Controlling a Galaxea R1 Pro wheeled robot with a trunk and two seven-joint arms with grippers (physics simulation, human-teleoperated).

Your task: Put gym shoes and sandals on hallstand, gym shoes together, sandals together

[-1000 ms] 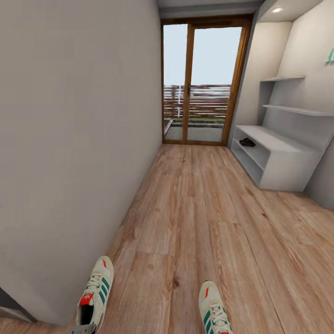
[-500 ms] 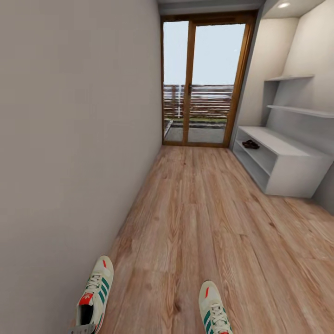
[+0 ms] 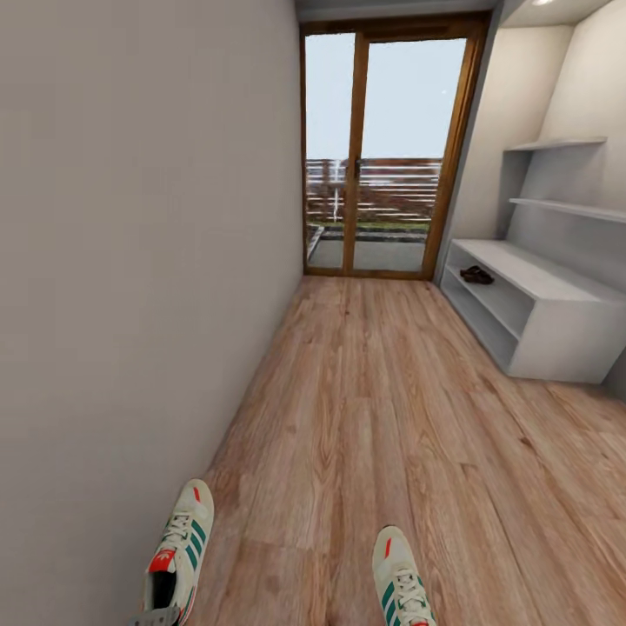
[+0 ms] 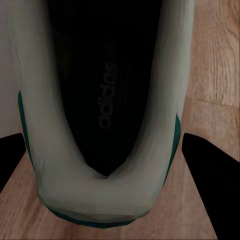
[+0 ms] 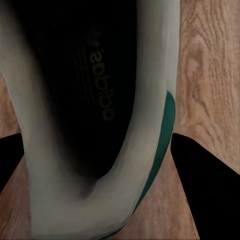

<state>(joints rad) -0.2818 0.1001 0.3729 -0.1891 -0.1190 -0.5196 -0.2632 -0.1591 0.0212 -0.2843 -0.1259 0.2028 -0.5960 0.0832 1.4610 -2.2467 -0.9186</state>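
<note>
Head view, surroundings: a plain grey wall runs down the left side; a wood-framed glass door closes the far end, with a slatted railing behind it. Nothing lies on the corridor floor between the near edge and the hallstand.
Head view, hallstand: the pale grey hallstand stands against the right-hand wall, a low unit with open shelves, and two staggered upper shelves on its back panel.
Head view, sandals: a dark brown shape, the sandals, rests on the hallstand's open shelf near the door end; too small to tell the two apart.
Head view, gym shoes: the left gym shoe and the right gym shoe sit at the picture's lower edge, well apart, toes pointing down the corridor; cream-white, green stripes, red tongue labels.
Left wrist view: the left gym shoe's heel and dark insole lie between the two dark fingers of the left claw, which pinches the shoe over wood planks.
Right wrist view: the right gym shoe's cream collar with a green stripe lies between the dark fingers of the right claw, which pinches the shoe.
</note>
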